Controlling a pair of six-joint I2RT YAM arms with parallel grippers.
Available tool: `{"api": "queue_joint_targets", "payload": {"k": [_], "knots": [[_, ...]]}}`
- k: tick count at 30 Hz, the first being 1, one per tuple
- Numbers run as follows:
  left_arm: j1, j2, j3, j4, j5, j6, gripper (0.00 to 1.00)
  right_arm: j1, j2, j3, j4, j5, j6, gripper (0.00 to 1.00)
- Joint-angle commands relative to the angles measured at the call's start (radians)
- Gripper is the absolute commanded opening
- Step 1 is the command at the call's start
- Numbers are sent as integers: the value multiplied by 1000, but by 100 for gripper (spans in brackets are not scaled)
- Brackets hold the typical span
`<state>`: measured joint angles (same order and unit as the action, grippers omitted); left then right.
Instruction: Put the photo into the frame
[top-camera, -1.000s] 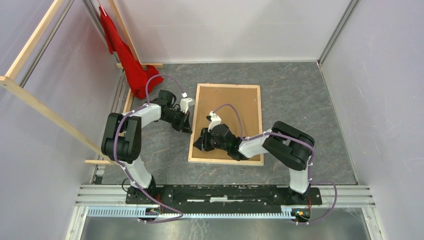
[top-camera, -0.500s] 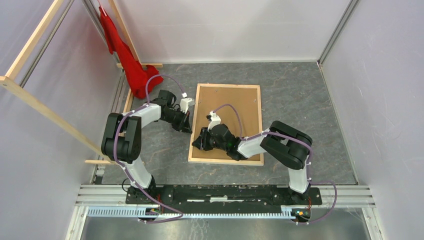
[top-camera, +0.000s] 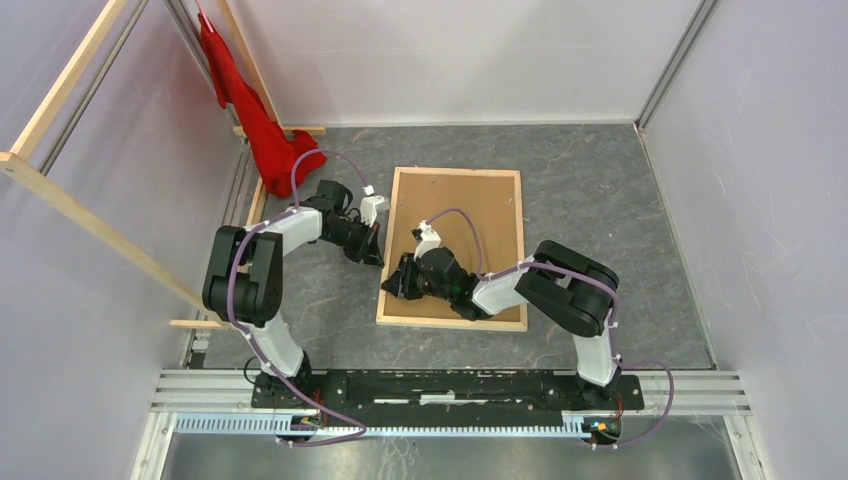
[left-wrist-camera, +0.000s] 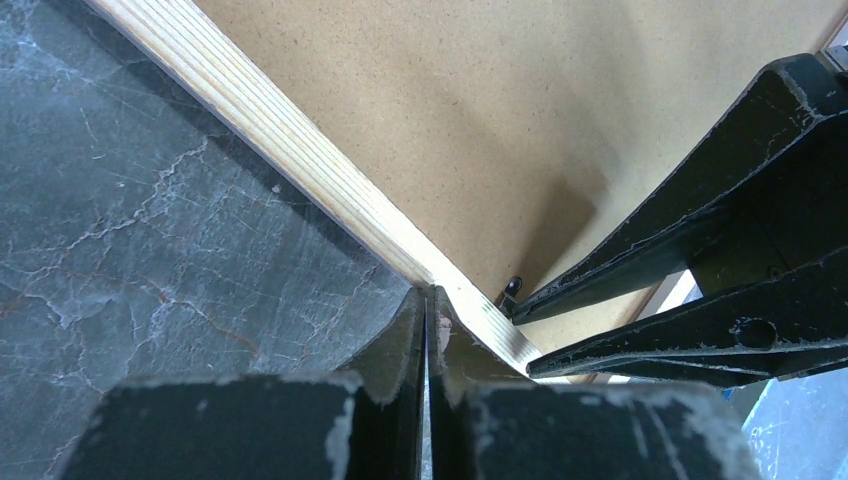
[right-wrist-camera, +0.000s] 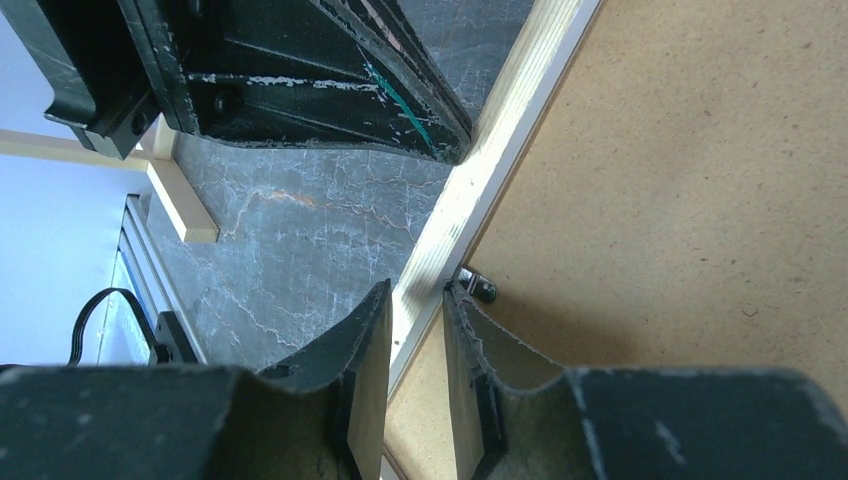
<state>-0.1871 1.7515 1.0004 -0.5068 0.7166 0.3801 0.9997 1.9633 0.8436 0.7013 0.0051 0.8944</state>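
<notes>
Where the grey marbled bench (top-camera: 320, 310) meets its far left corner, we see a red cloth (top-camera: 265, 130) hanging down to the surface, with pale wooden beams (top-camera: 90, 215) slanting along the left wall beside it.

Moving right, we come to the left pincer (top-camera: 375, 252). Its two fingers are pressed together, and we make out nothing between them. Its wrist view shows the closed tips touching the outer edge of the left rail of the frame (top-camera: 458, 171).

That frame lies flat near the middle of the bench, long sides running near to far, with its pale natural wood face up. We see it slightly turned, so the far end sits a little further right than the near end.

Just nearer along the same left rail sits the right pincer (top-camera: 392, 283). It straddles the rail, one finger on the bench side and one on the inner side, and we read it as clamped on the wood, which fills the gap between the fingers.

Inside the rails a brown backing board (top-camera: 480, 220) fills the frame. A small metal clip (right-wrist-camera: 478, 285) sits on that board against the inside of the left rail, just beside the inner finger of the right pincer.
</notes>
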Motion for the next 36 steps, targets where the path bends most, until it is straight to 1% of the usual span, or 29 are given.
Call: {"api": "queue_joint_targets", "payload": {"k": [1, 5, 8, 10, 12, 16, 19, 23, 27, 36], "knots": [[-6, 15, -14, 25, -12, 37, 5, -13, -14, 1, 25, 28, 0, 31], [-1, 4, -2, 9, -21, 49, 5, -40, -113, -57, 37, 14, -18, 32], [24, 18, 54, -3, -14, 37, 6, -101, -201, -87, 20, 9, -54, 34], [44, 42, 104, 1, -10, 13, 9, -153, -228, -82, -1, 1, -96, 37], [58, 83, 155, 21, -14, -23, 16, -211, -218, -52, -24, -15, -133, 37], [64, 182, 269, 43, 8, -93, 29, -312, -121, 73, -84, -110, -194, 37], [64, 250, 339, 47, 40, -129, 33, -345, -28, 176, -107, -149, -203, 37], [64, 280, 361, 47, 84, -132, 32, -351, 80, 284, -109, -180, -183, 37], [64, 295, 351, 46, 100, -121, 28, -350, 176, 368, -87, -194, -139, 36], [64, 311, 328, 34, 118, -88, 22, -349, 320, 524, -112, -184, -90, 35]]}}
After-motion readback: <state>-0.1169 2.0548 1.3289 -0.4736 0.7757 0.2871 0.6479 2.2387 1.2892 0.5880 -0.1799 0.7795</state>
